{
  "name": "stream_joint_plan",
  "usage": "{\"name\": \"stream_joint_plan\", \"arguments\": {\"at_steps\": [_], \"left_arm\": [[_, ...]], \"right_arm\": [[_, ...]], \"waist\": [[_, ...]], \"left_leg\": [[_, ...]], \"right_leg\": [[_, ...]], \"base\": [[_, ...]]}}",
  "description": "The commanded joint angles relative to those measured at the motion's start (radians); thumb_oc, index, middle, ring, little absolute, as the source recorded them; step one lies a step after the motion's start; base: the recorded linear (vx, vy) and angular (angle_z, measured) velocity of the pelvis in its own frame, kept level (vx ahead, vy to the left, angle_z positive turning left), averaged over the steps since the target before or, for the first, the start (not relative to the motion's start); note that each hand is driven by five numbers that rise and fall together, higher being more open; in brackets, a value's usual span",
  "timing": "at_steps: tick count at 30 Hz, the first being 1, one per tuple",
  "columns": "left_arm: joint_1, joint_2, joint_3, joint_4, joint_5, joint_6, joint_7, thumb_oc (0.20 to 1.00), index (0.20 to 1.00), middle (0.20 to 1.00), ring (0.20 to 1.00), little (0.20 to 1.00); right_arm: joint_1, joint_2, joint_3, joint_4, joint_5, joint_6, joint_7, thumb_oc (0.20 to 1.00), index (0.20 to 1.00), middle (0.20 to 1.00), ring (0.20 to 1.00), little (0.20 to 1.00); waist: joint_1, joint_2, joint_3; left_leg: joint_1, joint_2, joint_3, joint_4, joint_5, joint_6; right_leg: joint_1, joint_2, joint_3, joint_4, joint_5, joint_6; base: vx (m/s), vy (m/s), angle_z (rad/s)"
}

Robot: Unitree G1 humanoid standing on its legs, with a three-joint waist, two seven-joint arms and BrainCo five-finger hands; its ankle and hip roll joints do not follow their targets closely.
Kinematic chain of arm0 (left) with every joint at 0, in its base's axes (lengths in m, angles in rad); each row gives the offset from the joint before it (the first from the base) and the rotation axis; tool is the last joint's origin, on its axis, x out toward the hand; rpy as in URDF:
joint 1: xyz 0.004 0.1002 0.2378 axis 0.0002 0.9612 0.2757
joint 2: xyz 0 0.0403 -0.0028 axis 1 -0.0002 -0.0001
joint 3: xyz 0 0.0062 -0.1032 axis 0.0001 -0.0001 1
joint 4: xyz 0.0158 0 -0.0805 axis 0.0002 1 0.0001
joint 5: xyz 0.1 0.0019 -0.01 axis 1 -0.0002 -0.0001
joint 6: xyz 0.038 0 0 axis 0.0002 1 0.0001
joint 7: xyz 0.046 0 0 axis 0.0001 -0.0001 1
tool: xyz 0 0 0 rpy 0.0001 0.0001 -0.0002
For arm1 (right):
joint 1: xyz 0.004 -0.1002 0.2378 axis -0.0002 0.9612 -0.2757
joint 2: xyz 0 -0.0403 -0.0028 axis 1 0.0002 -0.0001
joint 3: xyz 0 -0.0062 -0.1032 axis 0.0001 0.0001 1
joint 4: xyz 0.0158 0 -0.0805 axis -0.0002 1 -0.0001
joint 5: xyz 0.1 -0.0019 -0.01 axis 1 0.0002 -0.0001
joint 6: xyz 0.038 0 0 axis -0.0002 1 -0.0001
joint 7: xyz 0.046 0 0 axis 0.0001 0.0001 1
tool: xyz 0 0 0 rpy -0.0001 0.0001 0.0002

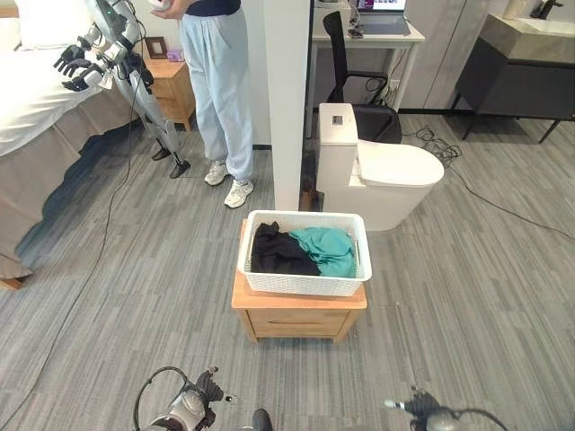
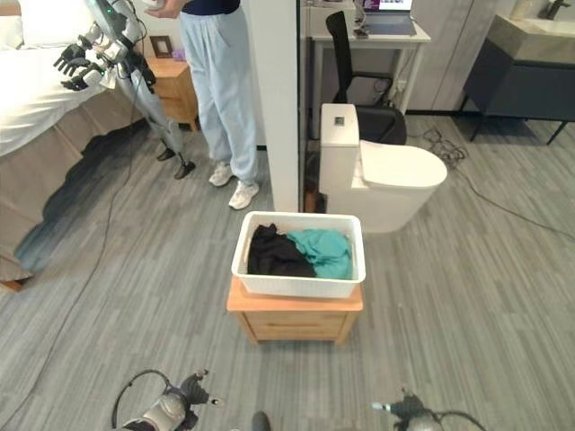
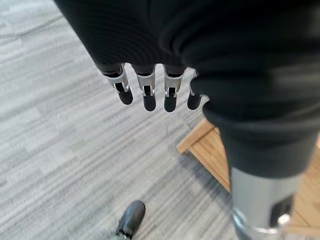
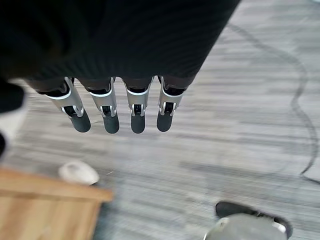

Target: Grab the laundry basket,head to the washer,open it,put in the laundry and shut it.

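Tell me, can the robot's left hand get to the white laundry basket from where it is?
Probably yes. The left hand hangs open and empty low beside the wooden stand, and the laundry basket sits on top just ahead, with nothing between them. It would likely need to lift and reach forward.

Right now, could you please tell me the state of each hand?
Left hand: open, fingers straight, holding nothing.
Right hand: open, fingers straight, holding nothing.

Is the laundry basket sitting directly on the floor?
No, the laundry basket rests on top of a small wooden cabinet, raised off the floor.
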Motion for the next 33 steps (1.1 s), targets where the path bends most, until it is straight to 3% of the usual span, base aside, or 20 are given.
{"name": "stream_joint_plan", "arguments": {"at_steps": [1, 2, 5, 8, 13, 15, 16, 17, 18, 19, 21, 22, 23, 24, 25, 33], "left_arm": [[-0.015, 0.008, 0.02, -0.018, -0.007, -0.013, 0.004, 1.0, 1.0, 1.0, 1.0, 1.0], [-0.016, 0.01, 0.02, -0.02, -0.006, -0.013, 0.004, 1.0, 1.0, 1.0, 1.0, 1.0], [-0.009, 0.002, 0.036, -0.001, -0.006, -0.012, 0.007, 1.0, 1.0, 1.0, 1.0, 1.0], [-0.005, -0.003, 0.038, 0.004, -0.012, -0.016, 0.008, 1.0, 1.0, 1.0, 1.0, 1.0], [0.004, -0.009, 0.046, -0.004, -0.028, -0.022, 0.011, 1.0, 1.0, 1.0, 1.0, 1.0], [0.0, -0.01, 0.048, -0.018, -0.04, -0.025, 0.019, 1.0, 1.0, 1.0, 1.0, 1.0], [-0.008, -0.01, 0.047, -0.029, -0.046, -0.027, 0.03, 1.0, 1.0, 1.0, 1.0, 1.0], [-0.02, -0.008, 0.05, -0.031, -0.06, -0.029, 0.04, 1.0, 1.0, 1.0, 1.0, 1.0], [-0.021, -0.008, 0.05, -0.031, -0.06, -0.029, 0.04, 1.0, 1.0, 1.0, 1.0, 1.0], [-0.025, -0.006, 0.056, -0.039, -0.077, -0.029, 0.049, 1.0, 1.0, 1.0, 1.0, 1.0], [-0.026, -0.005, 0.058, -0.055, -0.079, -0.029, 0.056, 1.0, 1.0, 1.0, 1.0, 1.0], [-0.027, -0.006, 0.054, -0.06, -0.077, -0.03, 0.055, 1.0, 1.0, 1.0, 1.0, 1.0], [-0.027, -0.006, 0.054, -0.06, -0.077, -0.03, 0.055, 1.0, 1.0, 1.0, 1.0, 1.0], [-0.03, -0.005, 0.044, -0.077, -0.073, -0.032, 0.06, 1.0, 1.0, 1.0, 1.0, 1.0], [-0.03, -0.005, 0.041, -0.066, -0.08, -0.035, 0.055, 1.0, 1.0, 1.0, 1.0, 1.0], [0.009, 0.005, 0.073, -0.037, -0.08, -0.05, 0.053, 1.0, 1.0, 1.0, 1.0, 1.0]], "right_arm": [[-0.024, -0.045, 0.031, -0.017, 0.005, -0.028, -0.011, 1.0, 1.0, 1.0, 1.0, 1.0], [-0.02, -0.044, 0.032, -0.023, 0.007, -0.03, -0.015, 1.0, 1.0, 1.0, 1.0, 1.0], [-0.019, -0.043, 0.04, -0.036, -0.003, -0.033, -0.018, 1.0, 1.0, 1.0, 1.0, 1.0], [-0.009, -0.046, 0.044, -0.042, -0.015, -0.03, -0.019, 1.0, 1.0, 1.0, 1.0, 1.0], [-0.006, -0.056, 0.048, -0.029, -0.013, -0.032, -0.026, 1.0, 1.0, 1.0, 1.0, 1.0], [-0.011, -0.064, 0.052, -0.028, -0.001, -0.037, -0.027, 1.0, 1.0, 1.0, 1.0, 1.0], [-0.021, -0.069, 0.055, -0.029, 0.015, -0.042, -0.032, 1.0, 1.0, 1.0, 1.0, 1.0], [-0.028, -0.079, 0.057, -0.023, 0.023, -0.047, -0.032, 1.0, 1.0, 1.0, 1.0, 1.0], [-0.028, -0.079, 0.057, -0.022, 0.023, -0.047, -0.032, 1.0, 1.0, 1.0, 1.0, 1.0], [-0.03, -0.081, 0.062, -0.015, 0.017, -0.043, -0.034, 1.0, 1.0, 1.0, 1.0, 1.0], [-0.023, -0.085, 0.063, -0.011, 0.001, -0.036, -0.045, 1.0, 1.0, 1.0, 1.0, 1.0], [-0.019, -0.087, 0.061, -0.014, 0.001, -0.036, -0.049, 1.0, 1.0, 1.0, 1.0, 1.0], [-0.019, -0.087, 0.061, -0.014, 0.001, -0.036, -0.049, 1.0, 1.0, 1.0, 1.0, 1.0], [-0.013, -0.101, 0.049, -0.007, -0.003, -0.039, -0.059, 1.0, 1.0, 1.0, 1.0, 1.0], [-0.023, -0.099, 0.05, -0.015, -0.001, -0.037, -0.052, 1.0, 1.0, 1.0, 1.0, 1.0], [-0.022, -0.069, 0.022, -0.054, 0.01, -0.041, -0.036, 1.0, 1.0, 1.0, 1.0, 1.0]], "waist": [[-0.025, 0.002, 0.062], [-0.02, 0.001, 0.064], [-0.027, -0.012, 0.067], [-0.039, -0.02, 0.067], [-0.033, -0.017, 0.042], [-0.032, -0.011, 0.045], [-0.025, -0.016, 0.059], [-0.004, -0.023, 0.079], [-0.006, -0.022, 0.08], [-0.004, -0.02, 0.083], [-0.005, -0.013, 0.071], [0.001, -0.006, 0.067], [0.002, -0.007, 0.068], [0.005, 0.004, 0.069], [0.003, 0.014, 0.066], [-0.007, 0.03, 0.022]], "left_leg": [[-0.032, 0.08, -0.061, 0.067, -0.026, -0.072], [-0.029, 0.078, -0.057, 0.069, -0.028, -0.072], [0.017, 0.089, -0.014, 0.06, -0.054, -0.097], [0.047, 0.101, -0.029, 0.079, -0.075, -0.116], [0.064, 0.142, -0.071, 0.122, -0.084, -0.146], [0.036, 0.167, -0.099, 0.204, -0.065, -0.167], [-0.022, 0.179, -0.13, 0.346, -0.026, -0.189], [-0.076, 0.151, -0.195, 0.455, 0.009, -0.202], [-0.078, 0.151, -0.198, 0.459, 0.007, -0.202], [-0.099, 0.152, -0.2, 0.404, 0.008, -0.195], [-0.105, 0.21, -0.139, 0.255, 0.012, -0.191], [-0.098, 0.225, -0.133, 0.177, 0.039, -0.196], [-0.096, 0.224, -0.132, 0.175, 0.04, -0.196], [-0.109, 0.238, -0.152, 0.135, 0.078, -0.203], [-0.075, 0.219, -0.194, 0.134, 0.037, -0.204], [0.036, 0.136, -0.118, 0.023, -0.005, -0.171]], "right_leg": [[-0.006, 0.165, 0.052, -0.14, 0.098, -0.036], [-0.011, 0.167, 0.026, -0.173, 0.091, -0.044], [-0.036, 0.098, -0.118, -0.386, 0.165, -0.053], [-0.039, 0.095, -0.092, -0.433, 0.204, -0.042], [0.024, 0.127, -0.111, -0.421, 0.167, -0.077], [0.052, 0.147, -0.13, -0.425, 0.144, -0.101], [0.079, 0.159, -0.139, -0.439, 0.135, -0.123], [0.106, 0.165, -0.132, -0.448, 0.123, -0.143], [0.107, 0.165, -0.134, -0.448, 0.122, -0.143], [0.124, 0.165, -0.134, -0.454, 0.107, -0.142], [0.143, 0.157, -0.15, -0.471, 0.096, -0.126], [0.152, 0.152, -0.15, -0.476, 0.092, -0.117], [0.153, 0.151, -0.149, -0.476, 0.092, -0.117], [0.157, 0.144, -0.161, -0.467, 0.087, -0.106], [0.157, 0.128, -0.137, -0.455, 0.082, -0.096], [0.162, 0.057, -0.063, -0.518, 0.158, -0.038]], "base": [[0.13, 0.062, -0.1], [0.14, -0.009, 0.01], [0.14, -0.118, -0.06], [0.19, -0.142, -0.29], [0.23, -0.225, 0.16], [0.18, -0.287, 0.38], [0.17, -0.367, 0.42], [0.12, -0.286, 0.3], [0.13, -0.133, -0.03], [0.13, 0.002, -0.15], [0.17, 0.08, -0.03], [0.11, 0.092, 0.18], [0.12, 0.1, 0.12], [0.14, 0.147, -0.02], [0.19, 0.209, -0.15], [0.11, 0.209, -0.28]]}}
